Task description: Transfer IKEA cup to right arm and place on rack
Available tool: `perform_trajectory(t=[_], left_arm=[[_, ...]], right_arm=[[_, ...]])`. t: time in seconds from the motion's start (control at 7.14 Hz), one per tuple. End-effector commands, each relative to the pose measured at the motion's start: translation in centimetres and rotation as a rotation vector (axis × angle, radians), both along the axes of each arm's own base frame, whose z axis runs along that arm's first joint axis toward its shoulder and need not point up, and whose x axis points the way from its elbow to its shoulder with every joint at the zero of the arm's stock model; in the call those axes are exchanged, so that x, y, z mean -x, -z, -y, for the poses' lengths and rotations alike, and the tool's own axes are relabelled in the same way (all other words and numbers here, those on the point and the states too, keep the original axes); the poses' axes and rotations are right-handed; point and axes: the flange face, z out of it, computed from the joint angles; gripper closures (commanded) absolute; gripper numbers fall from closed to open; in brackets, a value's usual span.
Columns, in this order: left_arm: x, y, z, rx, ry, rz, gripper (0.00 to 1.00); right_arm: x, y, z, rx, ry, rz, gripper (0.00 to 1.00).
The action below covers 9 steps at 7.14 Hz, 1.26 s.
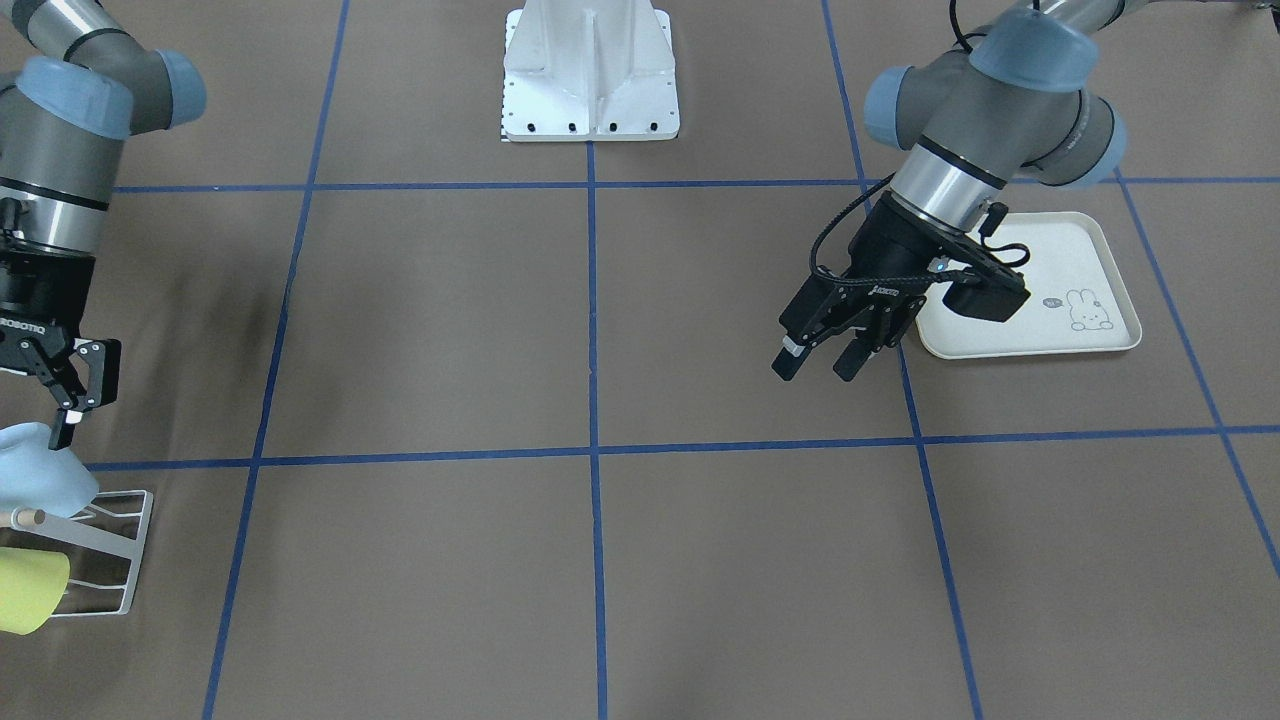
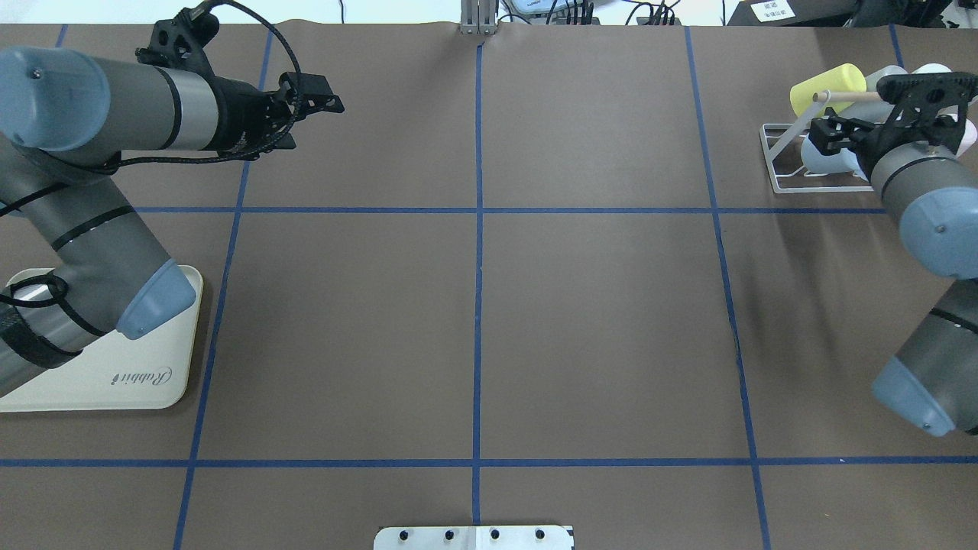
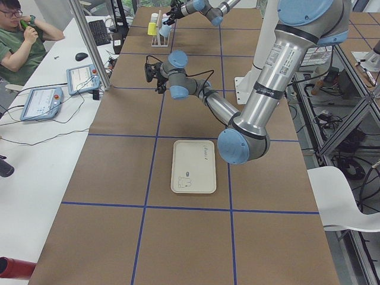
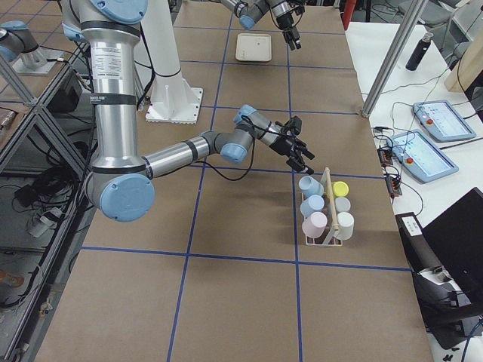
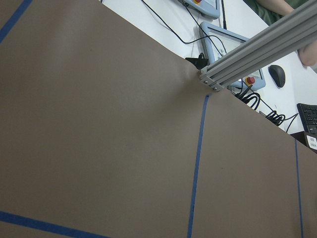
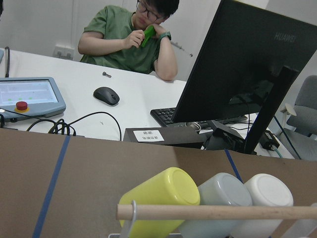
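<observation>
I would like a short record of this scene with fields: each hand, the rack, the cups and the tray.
left hand: open, holds nothing, over the table beside the tray
right hand: open, close over a light-blue cup, not gripping it
rack: white wire, at the table's end on the robot's right
cups: six on the rack, three on each side of the wooden rod
tray: cream, rabbit print, partly hidden by the left arm
</observation>
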Motion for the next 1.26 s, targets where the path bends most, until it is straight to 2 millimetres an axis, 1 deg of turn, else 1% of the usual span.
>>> perform_trajectory(t=[0.0, 0.14, 0.28, 0.42, 0.56, 0.7, 0.84, 0.98, 1.12], left_arm=[[5.2, -4.5, 2.3, -0.093, -0.015, 0.197, 0.00], [9.4, -6.2, 4.2, -0.137, -0.063, 0.345, 0.00], [13.8, -9.3, 5.3, -0.176, -0.116, 0.507, 0.00], [16.9, -14.5, 4.3, -0.216, -0.218, 0.667, 0.00], [19.4, -17.1, 4.2, -0.221, -0.301, 0.768, 0.00], [21.1, -20.1, 3.6, -0.243, -0.426, 0.868, 0.00], [22.7, -23.4, 2.0, -0.260, -0.523, 0.912, 0.00], [24.2, -26.0, 0.4, -0.240, -0.563, 0.891, 0.00], [26.5, -28.0, -1.6, -0.193, -0.578, 0.798, 0.00]], right_arm=[[-9.1, 0.4, 1.5, 0.146, 0.216, 0.074, 0.00], [-12.2, -0.4, 2.0, 0.237, 0.327, 0.096, 0.00], [-14.2, -0.8, 2.1, 0.313, 0.422, 0.116, 0.00], [-14.7, -0.3, 2.5, 0.396, 0.520, 0.175, 0.00], [-15.2, -0.8, 2.2, 0.463, 0.570, 0.195, 0.00], [-15.7, -2.0, 2.0, 0.510, 0.606, 0.171, 0.00], [-15.7, -1.7, 1.7, 0.534, 0.626, 0.201, 0.00], [-15.9, -1.8, 1.7, 0.537, 0.615, 0.213, 0.00], [-16.0, -2.0, 1.5, 0.532, 0.614, 0.207, 0.00]])
